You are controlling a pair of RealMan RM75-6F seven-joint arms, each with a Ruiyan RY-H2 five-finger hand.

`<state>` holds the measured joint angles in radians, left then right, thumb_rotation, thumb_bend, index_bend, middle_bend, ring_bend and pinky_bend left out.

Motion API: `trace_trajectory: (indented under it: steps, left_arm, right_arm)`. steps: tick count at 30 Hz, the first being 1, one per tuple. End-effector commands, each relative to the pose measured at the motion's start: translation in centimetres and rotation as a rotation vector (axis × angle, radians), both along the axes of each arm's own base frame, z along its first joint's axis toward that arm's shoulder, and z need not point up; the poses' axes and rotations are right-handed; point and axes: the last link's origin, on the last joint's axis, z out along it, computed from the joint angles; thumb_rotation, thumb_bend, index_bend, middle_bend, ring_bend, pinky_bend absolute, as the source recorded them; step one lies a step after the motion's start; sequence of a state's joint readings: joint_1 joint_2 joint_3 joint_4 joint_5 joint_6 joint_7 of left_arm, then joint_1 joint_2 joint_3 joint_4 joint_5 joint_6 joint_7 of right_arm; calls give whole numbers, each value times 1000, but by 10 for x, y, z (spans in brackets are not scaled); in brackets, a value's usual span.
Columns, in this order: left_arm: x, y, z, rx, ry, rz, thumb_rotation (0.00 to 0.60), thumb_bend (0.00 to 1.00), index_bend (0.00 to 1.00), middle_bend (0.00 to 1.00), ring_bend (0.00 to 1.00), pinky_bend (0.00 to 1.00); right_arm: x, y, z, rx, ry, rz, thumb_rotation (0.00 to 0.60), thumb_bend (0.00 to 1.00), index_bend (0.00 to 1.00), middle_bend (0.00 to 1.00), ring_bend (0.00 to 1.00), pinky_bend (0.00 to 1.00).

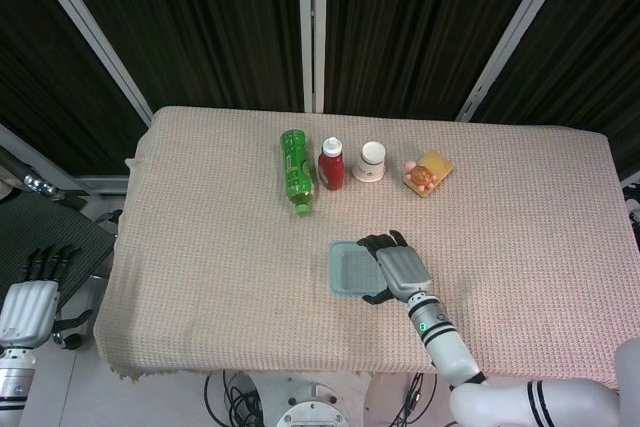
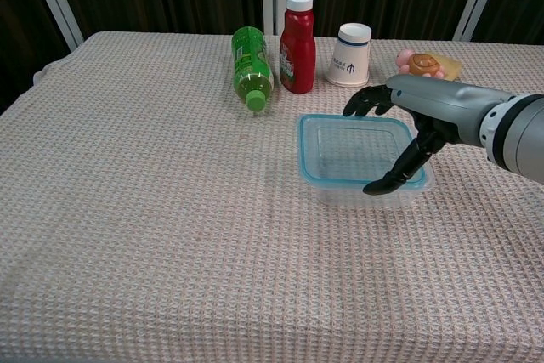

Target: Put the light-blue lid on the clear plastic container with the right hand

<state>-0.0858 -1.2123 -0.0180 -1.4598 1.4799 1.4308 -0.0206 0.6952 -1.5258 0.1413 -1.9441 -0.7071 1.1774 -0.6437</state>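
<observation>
Light-blue lid (image 2: 353, 152) sits on clear plastic container (image 2: 374, 194) | right hand (image 2: 408, 116) grips lid's right edge | left hand (image 1: 30, 292) off tabletop (image 1: 200, 247), fingers apart, holding nothing

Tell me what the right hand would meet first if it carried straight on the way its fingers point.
The right hand points left across the light-blue lid it holds; past the lid only bare table cloth shows, though depth is unclear.

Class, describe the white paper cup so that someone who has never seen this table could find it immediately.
Look at the row of items along the far edge of the table. The white paper cup stands upside down, between the red sauce bottle and the small toy. It alone is white, with a dark band and small printed mark.
</observation>
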Motion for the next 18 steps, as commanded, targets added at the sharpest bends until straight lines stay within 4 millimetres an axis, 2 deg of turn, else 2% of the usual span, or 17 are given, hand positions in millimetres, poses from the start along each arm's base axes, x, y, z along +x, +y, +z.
trace_trajectory:
  steps: [1, 18]
  left_arm:
    - [0, 0, 0, -2, 1, -2, 600, 0, 143, 91, 0, 10]
    - [1, -1, -1, -3, 2, 1, 600, 0, 141, 91, 0, 11]
  right_arm:
    - [-4, 0, 2, -4, 1, -14, 600, 218, 190, 438, 124, 0]
    - [-7, -5, -3, 4, 13, -18, 600, 218, 189, 430, 124, 0]
